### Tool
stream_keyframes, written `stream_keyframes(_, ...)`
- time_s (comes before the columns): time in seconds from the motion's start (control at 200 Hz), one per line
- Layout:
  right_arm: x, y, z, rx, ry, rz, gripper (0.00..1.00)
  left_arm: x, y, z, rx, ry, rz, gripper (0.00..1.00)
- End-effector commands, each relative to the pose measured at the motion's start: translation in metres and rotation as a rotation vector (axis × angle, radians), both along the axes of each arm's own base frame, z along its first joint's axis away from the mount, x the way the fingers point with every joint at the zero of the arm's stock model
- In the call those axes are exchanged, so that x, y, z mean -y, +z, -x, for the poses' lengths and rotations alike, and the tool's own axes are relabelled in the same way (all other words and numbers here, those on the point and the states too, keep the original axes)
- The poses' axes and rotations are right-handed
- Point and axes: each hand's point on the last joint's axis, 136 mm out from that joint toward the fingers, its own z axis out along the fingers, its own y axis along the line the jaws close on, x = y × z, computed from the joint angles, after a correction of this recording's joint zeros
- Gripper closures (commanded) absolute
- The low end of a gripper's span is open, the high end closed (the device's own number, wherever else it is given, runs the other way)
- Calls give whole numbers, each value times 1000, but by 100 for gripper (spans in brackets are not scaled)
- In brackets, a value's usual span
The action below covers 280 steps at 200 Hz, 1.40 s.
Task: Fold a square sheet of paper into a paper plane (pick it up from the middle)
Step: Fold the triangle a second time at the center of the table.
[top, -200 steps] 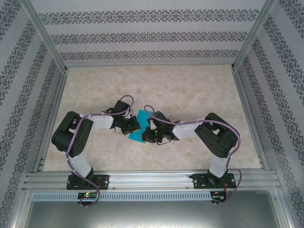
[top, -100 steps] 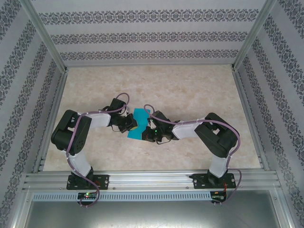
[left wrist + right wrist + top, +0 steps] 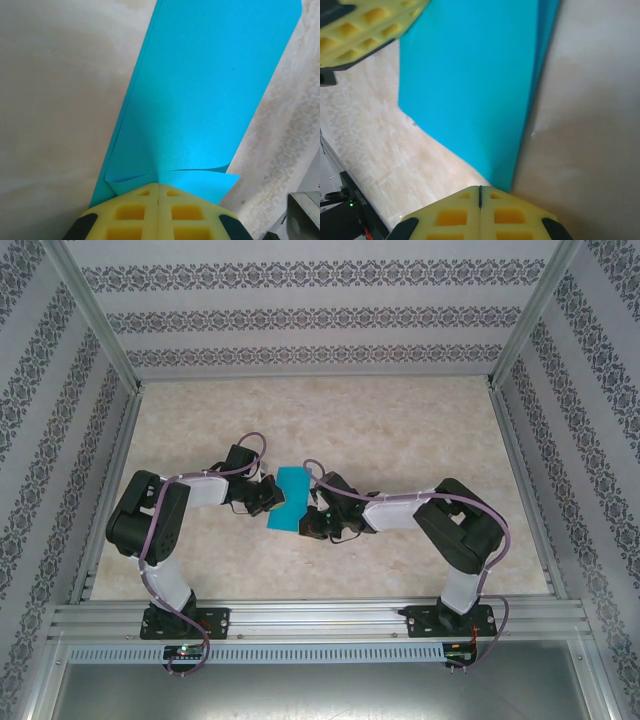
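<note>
Reaching in from the 9 o'clock side in the overhead view, the left fingers (image 3: 270, 502) meet the square sheet of paper (image 3: 291, 495), which sits near the middle of the desk (image 3: 400, 420), a little toward 6 o'clock. The sheet looks doubled over into a narrow strip, its long axis running roughly from 7 to 1 o'clock. In the left wrist view those fingers (image 3: 135, 215) are closed on the strip's near end, where the paper (image 3: 200, 90) puckers into a small wrinkle; the rest stretches away toward 1 o'clock. Both arms are about equally close, one on each long side.

From about 4 o'clock, the right fingers (image 3: 312, 520) come to the opposite edge. In the right wrist view they (image 3: 450, 215) are closed with no gap, and the sheet's (image 3: 470, 75) folded edge comes down to their tips at 12 o'clock, so they seem to nip its corner, though the contact itself is hard to make out. The next crease likely depends on keeping that long axis taut between the two pinches.
</note>
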Motion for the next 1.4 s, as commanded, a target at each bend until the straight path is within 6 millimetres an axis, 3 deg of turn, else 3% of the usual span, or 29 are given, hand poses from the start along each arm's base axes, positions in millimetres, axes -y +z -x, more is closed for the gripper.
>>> stream_keyframes(0.0,-17,31,-11,54,43,-37,100,-13,-14,3,-17,38,-48,96)
stream_keyframes(0.095,-26,32,-20,63,49,-43,100,-9,-12,2,-14,30,-45,96)
stream_keyframes(0.265,-31,5,-37,17,11,13,100,-4,-13,4,-17,18,-46,96)
stream_keyframes(0.34,-31,-9,-34,-8,20,46,100,-3,-14,6,-20,15,-46,96)
stream_keyframes(0.5,-8,-38,-21,-72,0,149,100,-6,-18,9,-31,20,-65,97)
stream_keyframes(0.799,-13,3,-22,-29,7,3,100,-10,-24,11,-47,26,-96,97)
stream_keyframes(0.889,-5,-2,-26,-36,-30,0,100,-10,-25,11,-50,27,-96,98)
stream_keyframes(0.979,-10,0,-25,-37,-35,-68,100,-10,-24,11,-50,26,-94,97)
stream_keyframes(1.079,9,-19,-20,-59,-54,62,100,-10,-23,11,-49,24,-96,97)
stream_keyframes(1.209,18,-25,-8,-90,-49,85,100,-10,-24,12,-53,21,-96,98)
stream_keyframes(1.299,13,-5,-9,-40,-39,37,100,-10,-23,12,-51,20,-95,97)
stream_keyframes(1.394,-1,20,-25,25,-20,-28,100,-10,-24,12,-54,20,-96,97)
